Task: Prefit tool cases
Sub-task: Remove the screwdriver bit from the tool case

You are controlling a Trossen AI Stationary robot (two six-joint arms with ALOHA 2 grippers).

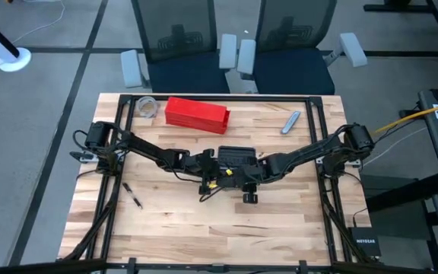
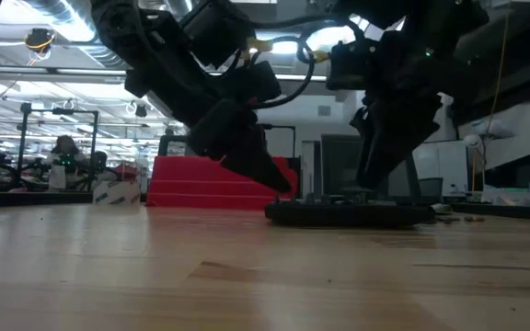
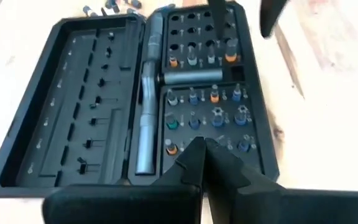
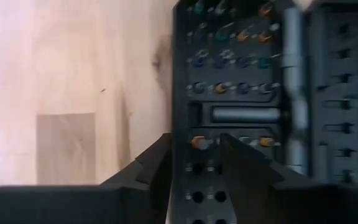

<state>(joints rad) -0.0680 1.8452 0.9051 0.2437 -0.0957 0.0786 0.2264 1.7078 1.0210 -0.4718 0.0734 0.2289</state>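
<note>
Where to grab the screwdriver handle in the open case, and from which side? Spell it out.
Grip the screwdriver handle at its mid-shaft, coming straight down from above. It lies flat in the channel of the open tool case, between lid and bit sockets, so only its top is exposed; set the hand's fingers across its narrow width.

Right gripper (image 4: pixel 194 163) over open tool case (image 4: pixel 241 93), fingers apart above bit sockets. Colour-tipped bits (image 4: pixel 219 62) seated in rows; grey driver handle (image 4: pixel 294 87) beside them.

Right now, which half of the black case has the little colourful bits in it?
The half of the tool case beside the grey screwdriver handle holds the coloured bits. The other half shows only empty black slots.
</note>
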